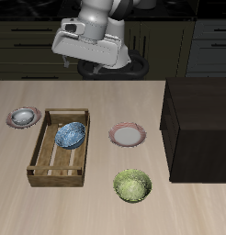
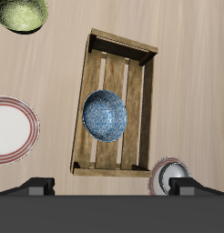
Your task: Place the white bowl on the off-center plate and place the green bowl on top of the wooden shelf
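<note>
The white bowl [image 1: 24,116] already sits on the off-center plate [image 1: 11,120], judging by the pink rim around it, well off to one side of the gripper [image 1: 91,66] and past the end of the slatted crate [image 1: 41,165]; so the step in hand is, I judge, the green bowl [image 1: 133,185], which rests on the bare tabletop [image 1: 96,211] far out in front of the gripper, near the front edge. The gripper hangs high with nothing between its fingers, which the wrist view shows spread wide at the frame's edge. To do the step well, it should travel out over the second plate [image 1: 128,136], come straight down on one side of the green bowl's rim with one finger inside and one outside, close firmly, then lift clear above the top of the wooden shelf [image 1: 199,124] before moving sideways, so the bowl does not clip the shelf's edge. In the wrist view the green bowl [image 2: 19,15] and the second plate [image 2: 12,129] are cut off, the white bowl [image 2: 169,175] is partly hidden behind a finger [image 2: 198,187], and the shelf does not show. The blue-patterned bowl [image 2: 105,116] lies inside the crate [image 2: 146,91], directly below the gripper. In the exterior view the shelf runs out of frame, so its full top cannot be judged.
</note>
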